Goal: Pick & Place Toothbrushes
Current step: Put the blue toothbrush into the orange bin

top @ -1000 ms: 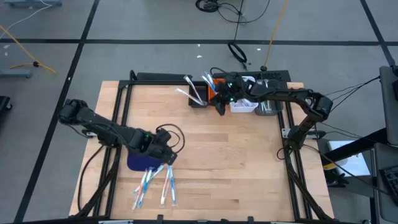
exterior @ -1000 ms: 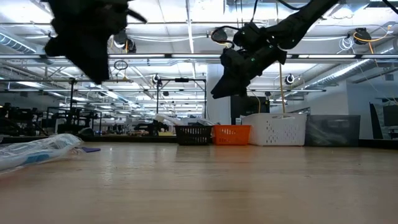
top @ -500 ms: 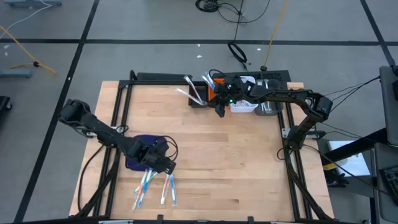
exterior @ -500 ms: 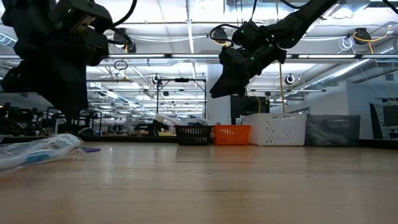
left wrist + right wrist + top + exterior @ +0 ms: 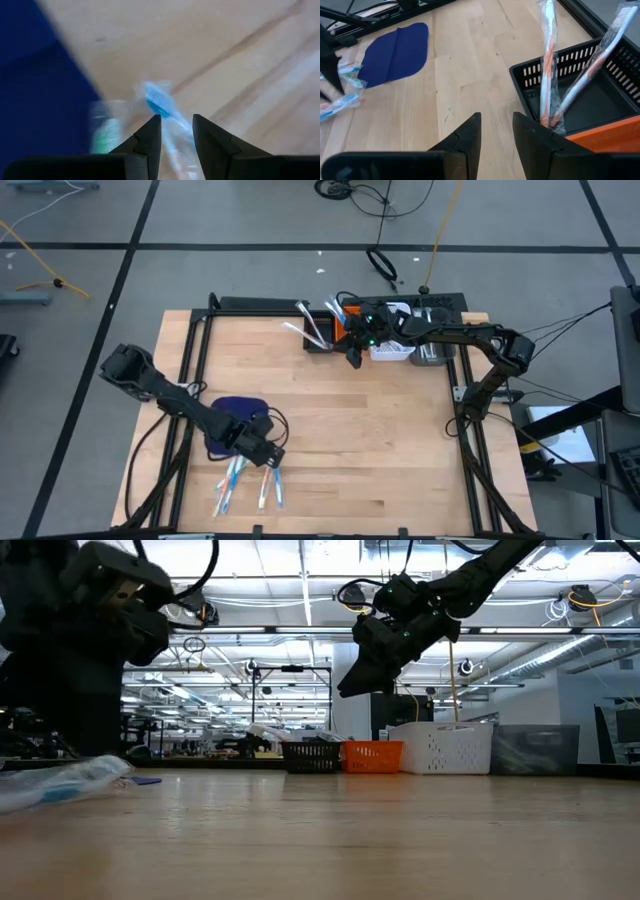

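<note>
Several wrapped toothbrushes (image 5: 250,480) lie flat on the wood near the table's near-left edge, beside the dark blue mat (image 5: 240,408). My left gripper (image 5: 268,457) is low over them and open. In the left wrist view its fingers (image 5: 176,117) stand on either side of a blue-headed toothbrush (image 5: 159,102); whether they touch it I cannot tell. More toothbrushes (image 5: 547,60) lean upright in the black bin (image 5: 600,95). My right gripper (image 5: 355,358) hangs open and holding nothing above the table just in front of the bins.
The black bin (image 5: 320,340), orange bin (image 5: 372,756) and white bin (image 5: 392,352) stand in a row at the far edge. A black frame rims the table. Bare wood (image 5: 380,440) stretches between the bins and the toothbrush pile.
My left gripper has moved from above the blue mat toward the table's near edge and down, and now sits low over the pile of toothbrushes. The toothbrushes have kept their places.
</note>
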